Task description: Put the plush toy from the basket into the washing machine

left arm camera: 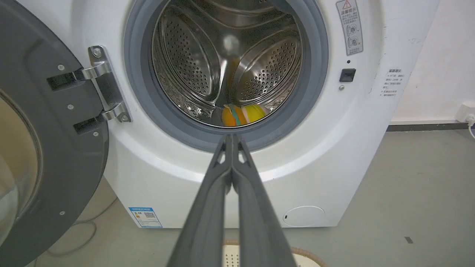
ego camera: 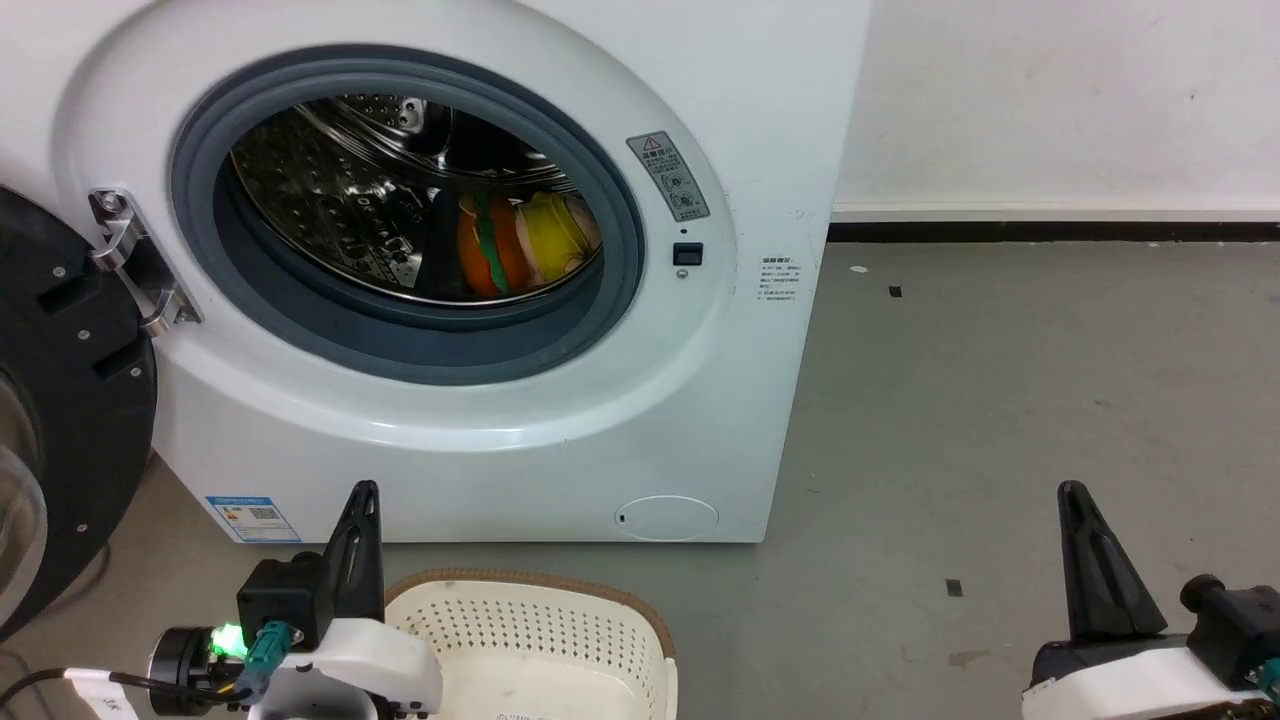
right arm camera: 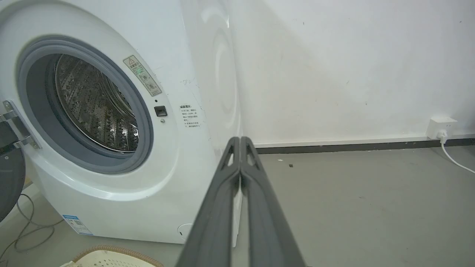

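the left pincer [left arm camera: 232, 137] has its two long fingers pressed together, with nothing between them. it hangs low, just beside the far left corner of the basket [ego camera: 560, 583], and points up at the washing machine [ego camera: 600, 420]. the right pincer [right arm camera: 240, 139] is pressed together too, with nothing in it, over the grey floor [ego camera: 1000, 400] well to the right of the machine. the soft toy [ego camera: 495, 245] lies inside the shiny drum [left arm camera: 193, 55], at the bottom, a little way behind the grey rubber ring [ego camera: 400, 350]. the part of the basket that shows has nothing in it. i think the job is about done; only resting the arms is left. to do that well, move both arms slowly and low, away from the round hole, so no finger hooks the ring or bumps the basket. the black door [ego camera: 70, 400] hangs open near the left arm, so that arm should not swing out sideways.
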